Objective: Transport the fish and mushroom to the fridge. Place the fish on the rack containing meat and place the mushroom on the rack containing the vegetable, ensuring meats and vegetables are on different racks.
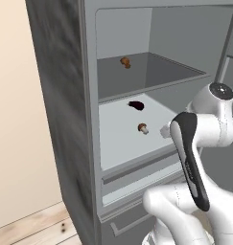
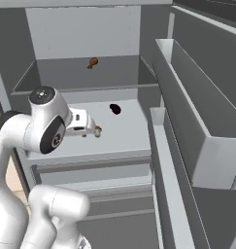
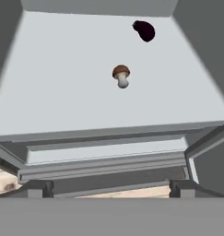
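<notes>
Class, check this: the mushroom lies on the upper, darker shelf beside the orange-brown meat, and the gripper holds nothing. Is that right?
Not quite. The mushroom lies on the bright white shelf, apart from the dark purple vegetable, as the hand view shows. The gripper indeed holds nothing.

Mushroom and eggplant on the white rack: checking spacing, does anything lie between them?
No. In the hand view, only bare white rack separates the mushroom from the eggplant.

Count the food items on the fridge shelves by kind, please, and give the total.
Meat, upper dark shelf: 1
Eggplant, lower white shelf: 1
Mushroom, same white shelf: 1
Total: 3
</notes>
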Motion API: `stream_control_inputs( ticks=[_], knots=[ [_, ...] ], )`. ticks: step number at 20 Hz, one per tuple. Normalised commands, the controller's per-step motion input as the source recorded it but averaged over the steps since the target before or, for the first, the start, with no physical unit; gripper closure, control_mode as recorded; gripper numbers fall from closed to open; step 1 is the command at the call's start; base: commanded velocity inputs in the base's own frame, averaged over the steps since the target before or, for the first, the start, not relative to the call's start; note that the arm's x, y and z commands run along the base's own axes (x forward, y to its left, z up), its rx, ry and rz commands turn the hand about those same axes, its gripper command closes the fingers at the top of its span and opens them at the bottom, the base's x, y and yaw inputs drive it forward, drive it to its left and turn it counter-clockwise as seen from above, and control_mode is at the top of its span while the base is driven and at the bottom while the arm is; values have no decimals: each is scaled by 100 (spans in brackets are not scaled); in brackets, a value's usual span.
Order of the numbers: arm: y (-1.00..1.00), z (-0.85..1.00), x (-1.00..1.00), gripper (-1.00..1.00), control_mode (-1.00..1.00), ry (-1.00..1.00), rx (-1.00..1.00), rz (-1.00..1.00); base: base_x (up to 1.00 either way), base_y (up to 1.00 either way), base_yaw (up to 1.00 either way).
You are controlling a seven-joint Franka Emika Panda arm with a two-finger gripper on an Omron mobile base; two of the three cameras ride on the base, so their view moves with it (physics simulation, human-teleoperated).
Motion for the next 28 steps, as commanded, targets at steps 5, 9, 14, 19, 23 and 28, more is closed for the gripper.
stream_control_inputs(
  ticks=[5,9,14,19,23,28],
  knots=[
    [17,39,-3,-100,-100,6,0,-4,0,0,0],
    [11,14,-19,-100,-100,5,0,-18,0,0,0],
    [1,6,-60,-100,-100,0,4,-17,0,0,0],
    [0,24,-73,-100,-100,-3,4,-7,0,0,0],
    [0,51,-62,-100,-100,-3,0,0,0,0,0],
    [0,48,-63,-100,-100,-2,0,0,0,0,0]
  ],
)
